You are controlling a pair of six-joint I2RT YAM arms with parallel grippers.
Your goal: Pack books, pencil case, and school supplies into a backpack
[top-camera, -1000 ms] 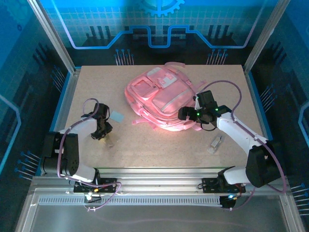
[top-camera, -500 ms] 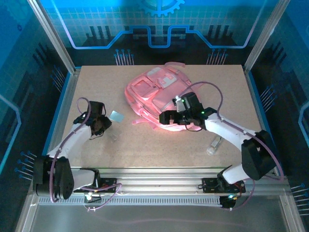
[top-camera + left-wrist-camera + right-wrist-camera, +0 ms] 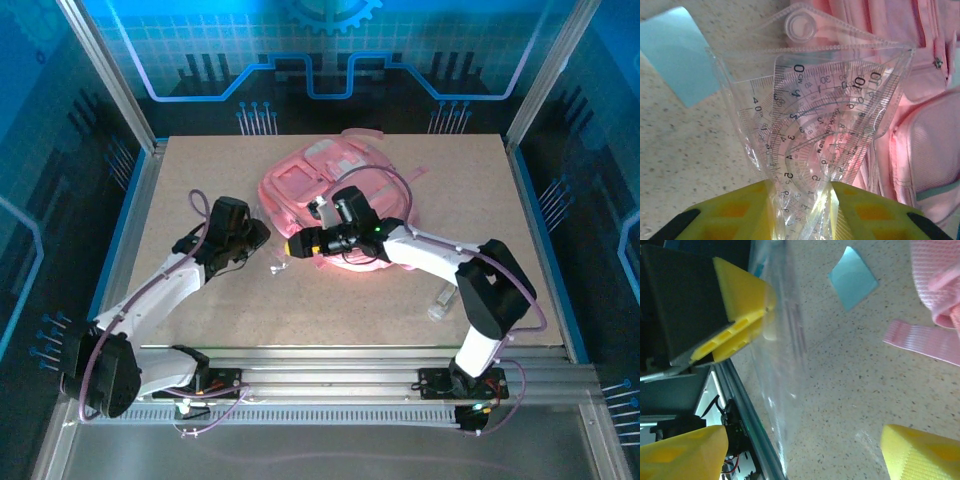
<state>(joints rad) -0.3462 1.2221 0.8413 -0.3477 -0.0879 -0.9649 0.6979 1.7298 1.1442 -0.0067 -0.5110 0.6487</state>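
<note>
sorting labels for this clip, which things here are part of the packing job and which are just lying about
Job: backpack; clear ruler set, in the left gripper; light-blue square; clear oblong item.
Just there: table; frame rails.

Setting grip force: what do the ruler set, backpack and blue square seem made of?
Ruler set: hard clear plastic inside a thin glossy sleeve; printed scales, wrinkles. Backpack: soft pink woven fabric, matte; stitched seams. Blue square: flat, matte, probably paper or thin plastic.
</note>
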